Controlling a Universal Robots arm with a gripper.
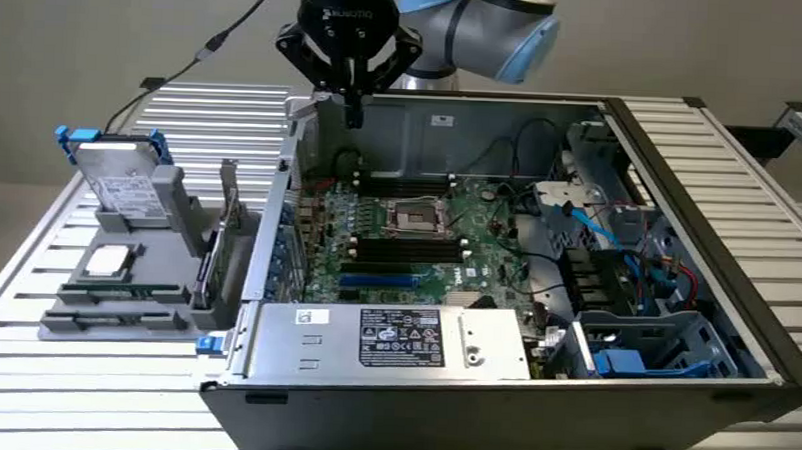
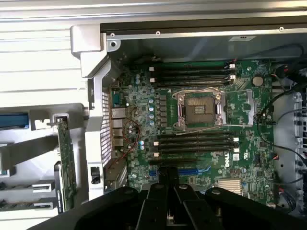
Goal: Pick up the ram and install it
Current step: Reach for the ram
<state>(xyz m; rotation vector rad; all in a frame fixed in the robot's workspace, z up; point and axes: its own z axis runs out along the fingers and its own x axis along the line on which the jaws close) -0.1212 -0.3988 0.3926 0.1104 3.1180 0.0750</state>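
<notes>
My gripper (image 1: 354, 115) hangs shut above the far left corner of the open computer case (image 1: 720, 246), with nothing between its fingers. In the wrist view its black fingertips (image 2: 163, 184) press together over the green motherboard (image 2: 139, 115). Two ram sticks (image 1: 121, 292), thin dark-green strips, lie in a grey holder (image 1: 70, 326) on the table to the exterior view's left of the case, well away from the gripper. They also appear in the wrist view as ram (image 2: 24, 186). Long black memory slots (image 1: 400, 247) flank the processor socket (image 1: 416, 217).
A taller green expansion card (image 1: 221, 249) stands upright between the holder and the case wall. A hard drive (image 1: 119, 180) leans in a rack behind the holder. The power supply (image 1: 397, 337) fills the case's near side; cables and drive bays (image 1: 639, 293) crowd its right.
</notes>
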